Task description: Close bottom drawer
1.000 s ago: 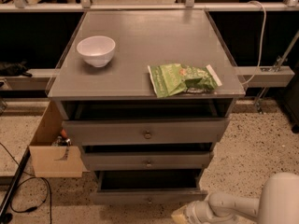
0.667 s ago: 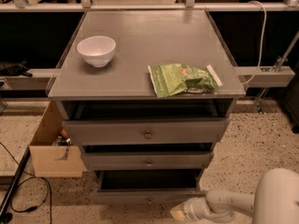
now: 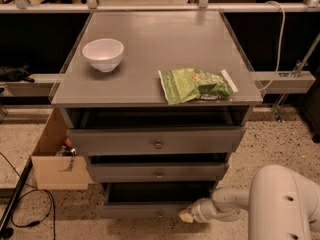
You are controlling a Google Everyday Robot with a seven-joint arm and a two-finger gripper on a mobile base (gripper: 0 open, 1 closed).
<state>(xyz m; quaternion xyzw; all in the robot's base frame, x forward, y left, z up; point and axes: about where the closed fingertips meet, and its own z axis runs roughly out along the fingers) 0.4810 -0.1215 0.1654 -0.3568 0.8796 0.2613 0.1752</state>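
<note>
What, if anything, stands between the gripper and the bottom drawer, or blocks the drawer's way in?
Nothing visible does. The gripper is low, at the right end of the bottom drawer front. Nothing shows sticking up out of the drawer's dark inside.

Arm (image 3: 235, 204): one, off-white shell, smooth and matt, no cables showing.
Housing (image 3: 282, 204): broad rounded casing filling the four o'clock corner of the scene, with a few small dark round holes in its side.
Forearm (image 3: 227, 200): slimmer tube leading from the housing toward nine o'clock, ending in a ribbed collar (image 3: 202, 211).
Gripper (image 3: 187, 215): small cream-yellow tip beyond the collar, low at about five o'clock.
</note>
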